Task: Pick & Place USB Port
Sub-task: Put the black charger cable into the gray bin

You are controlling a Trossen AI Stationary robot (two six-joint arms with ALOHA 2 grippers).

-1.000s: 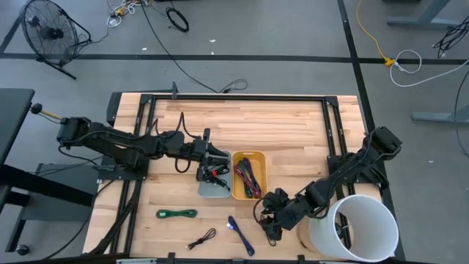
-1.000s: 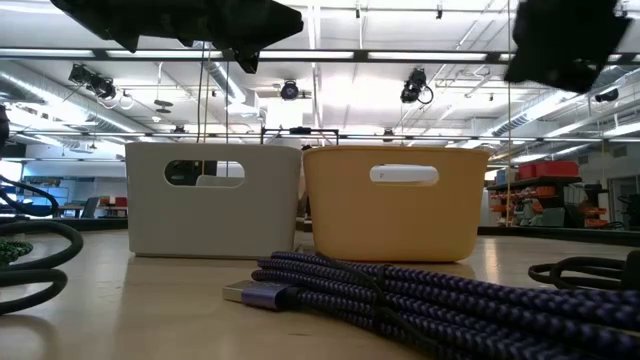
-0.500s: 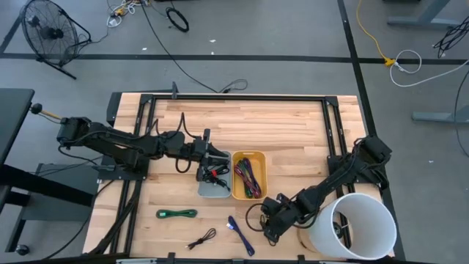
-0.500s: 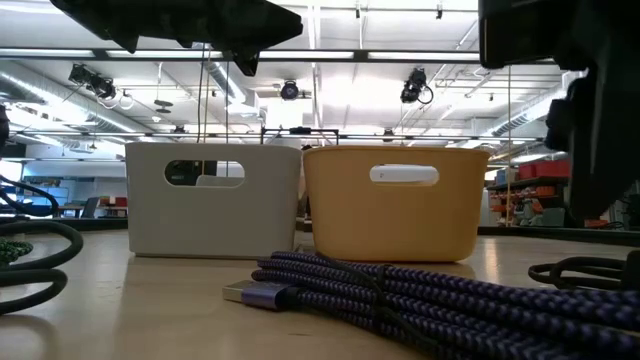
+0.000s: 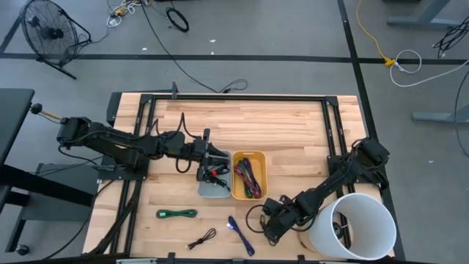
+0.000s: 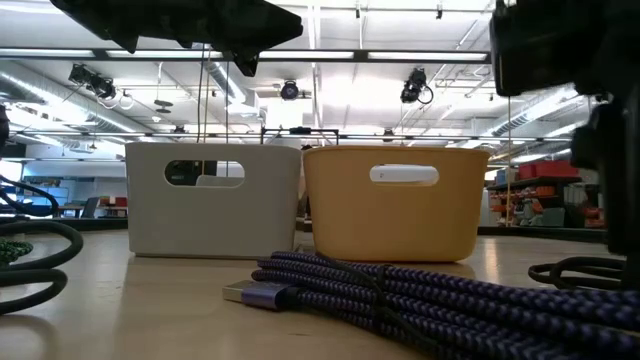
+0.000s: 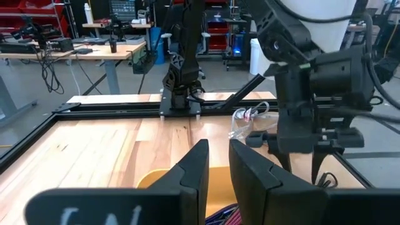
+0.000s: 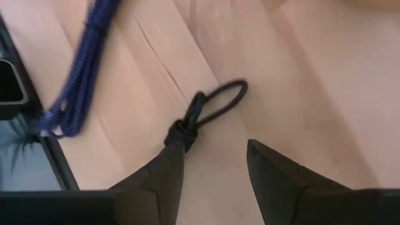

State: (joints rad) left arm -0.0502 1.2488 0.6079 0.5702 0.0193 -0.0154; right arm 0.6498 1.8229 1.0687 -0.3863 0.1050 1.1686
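Note:
A black cable bundle (image 8: 201, 114) lies on the wooden table just left of my right gripper (image 5: 268, 224); it also shows in the high view (image 5: 254, 214). In the right wrist view my right gripper (image 8: 212, 156) is open and low over the table. One finger stands at the bundle's tied end (image 8: 182, 133), the other beside it over bare wood; I cannot tell whether it touches. My left gripper (image 5: 211, 170) hangs over the grey bin (image 5: 212, 191), open by a narrow gap and empty (image 7: 218, 164). The yellow bin (image 5: 248, 174) holds several cables.
A blue cable (image 5: 240, 235), a green cable (image 5: 176, 213) and another black cable (image 5: 201, 238) lie along the table's near side. A white bucket (image 5: 355, 227) stands at the near right corner, close beside my right arm. A black frame (image 5: 242, 97) borders the table.
My right gripper has gone down and a little toward the table's left edge, closing on the black cable bundle; its arm has folded lower.

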